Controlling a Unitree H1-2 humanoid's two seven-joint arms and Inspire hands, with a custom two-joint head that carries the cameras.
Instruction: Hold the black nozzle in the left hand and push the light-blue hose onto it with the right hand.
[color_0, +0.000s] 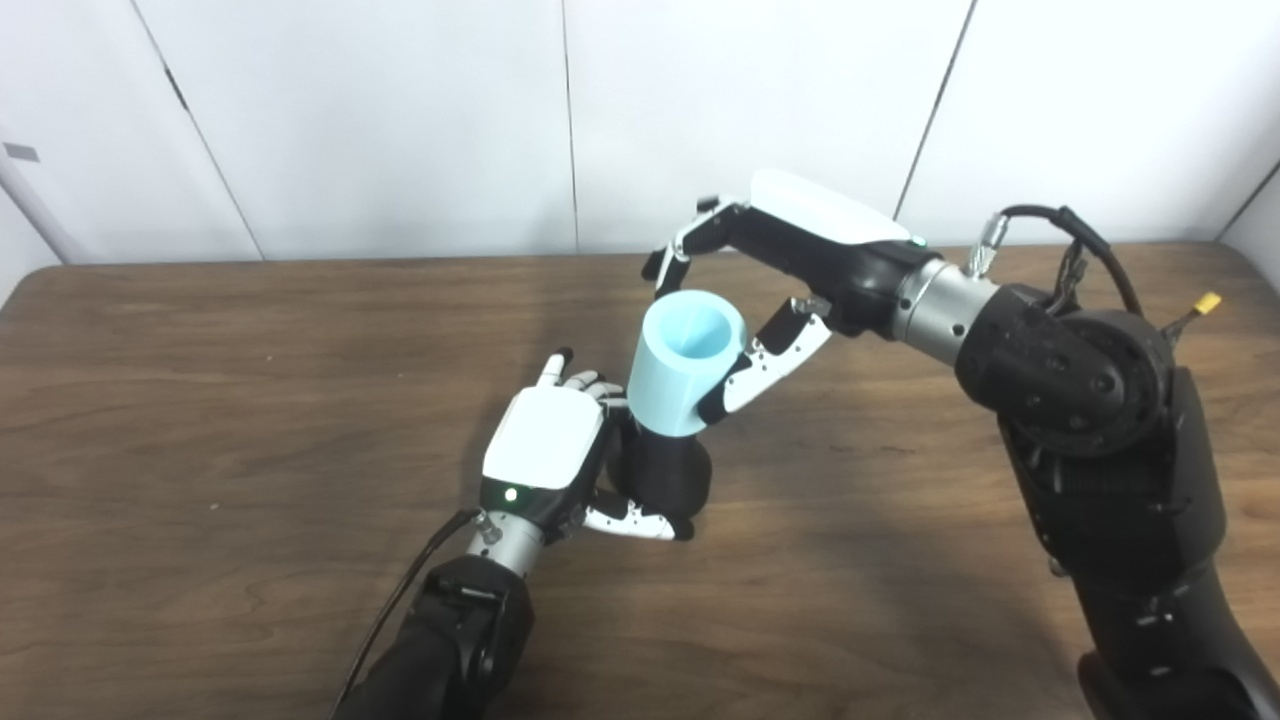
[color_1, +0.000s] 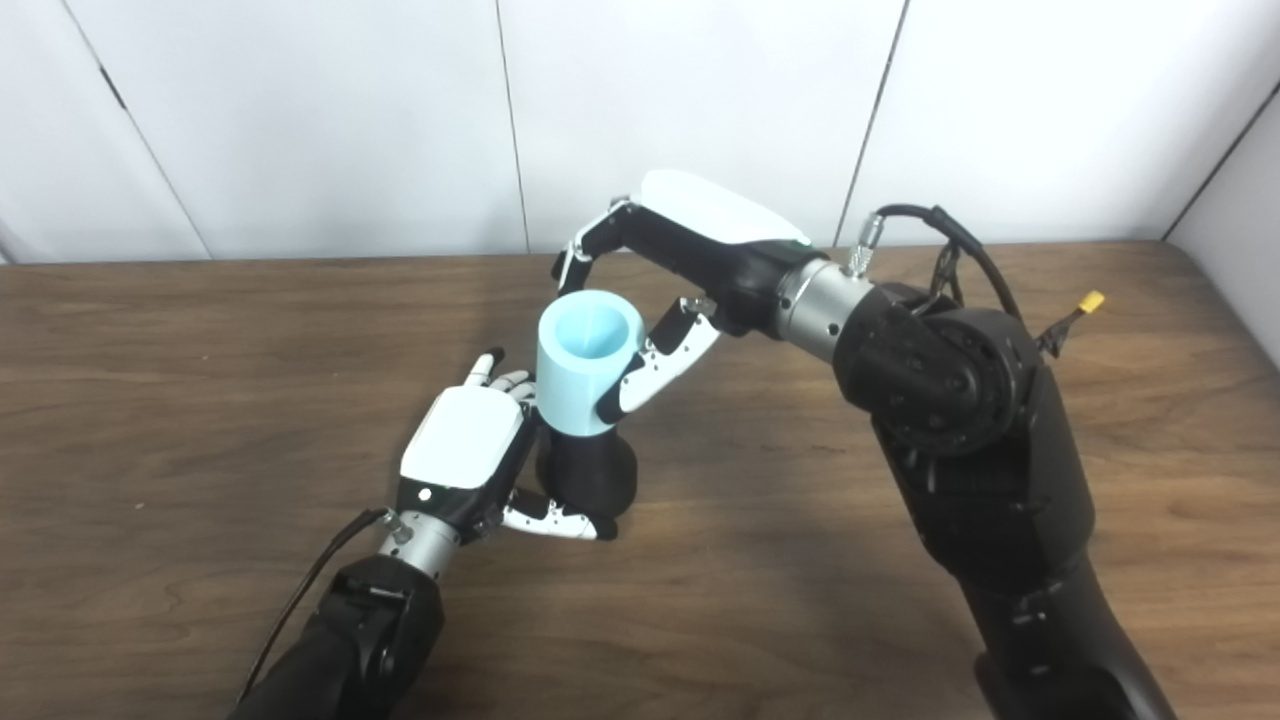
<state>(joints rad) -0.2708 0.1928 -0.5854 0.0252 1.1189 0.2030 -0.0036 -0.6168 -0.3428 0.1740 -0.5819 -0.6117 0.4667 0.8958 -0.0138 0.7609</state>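
Observation:
The black nozzle (color_0: 668, 475) stands upright near the middle of the wooden table, and my left hand (color_0: 545, 450) is shut around its base from the left. The light-blue hose (color_0: 685, 362), a short wide tube with an open top, sits on the nozzle's upper end. My right hand (color_0: 775, 280) reaches in from the right, fingers curled over the hose's far rim and thumb against its right side, gripping it. The nozzle's top is hidden inside the hose.
The brown wooden table (color_0: 250, 400) spreads wide to the left and in front. White wall panels stand behind its far edge. My bulky right arm (color_0: 1090, 420) takes up the right side. A black cable (color_0: 400, 600) trails along my left forearm.

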